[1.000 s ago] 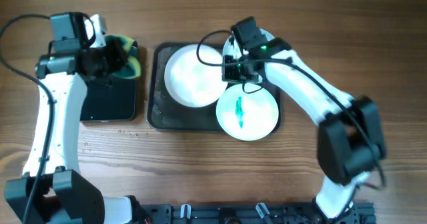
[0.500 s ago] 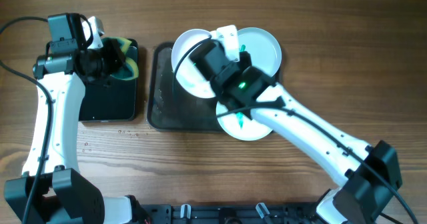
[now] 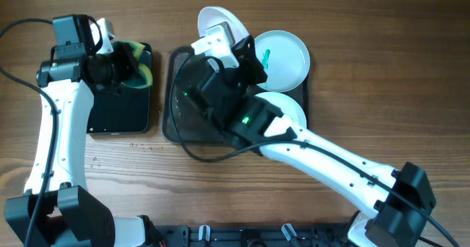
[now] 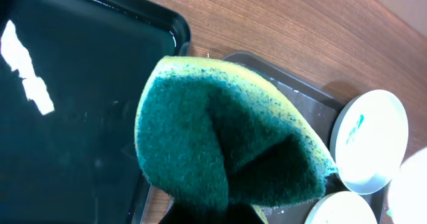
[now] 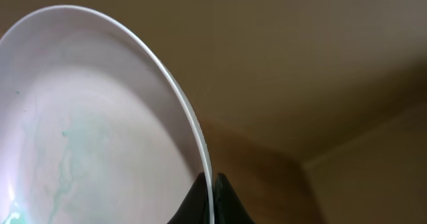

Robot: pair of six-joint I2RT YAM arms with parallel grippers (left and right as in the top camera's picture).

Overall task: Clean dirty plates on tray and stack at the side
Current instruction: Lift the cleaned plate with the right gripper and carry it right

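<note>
Left gripper: the left gripper [image 3: 126, 62] is hovering in the upper left of the overhead view, and its jaws are pinching a sponge [image 3: 145, 72].
Sponge: the left wrist view is showing it folded, its dark green scouring face [image 4: 227, 137] outward and a yellow edge running round it.
Black tub: the black tub [image 3: 117, 111] is sitting on the tabletop [image 3: 367, 26] just left of the tray, and the sponge is hanging over its upper right corner.
Right gripper: the right gripper [image 3: 220, 37] is reaching from the lower right of the overhead view up to the top centre, and its jaws are clamping the rim of the lifted plate [image 3: 213, 18].
Lifted plate: it is hanging tilted in the air above the tray's upper left area; in the right wrist view the jaws [image 5: 210, 191] are biting its lower edge and its inner face [image 5: 87, 131] is carrying faint teal smears.
Streaked plate: the streaked plate [image 3: 286, 59] is lying flat at the tray's upper right corner, a teal-green mark showing near its left side; the left wrist view is catching it too [image 4: 370, 141].
Third plate: the third plate [image 3: 297, 109] is lying at the tray's lower right, and the right arm is covering most of it.
Tray: the tray [image 3: 171, 118] is lying on the tabletop in the centre of the overhead view, looking wet and blotchy.
</note>
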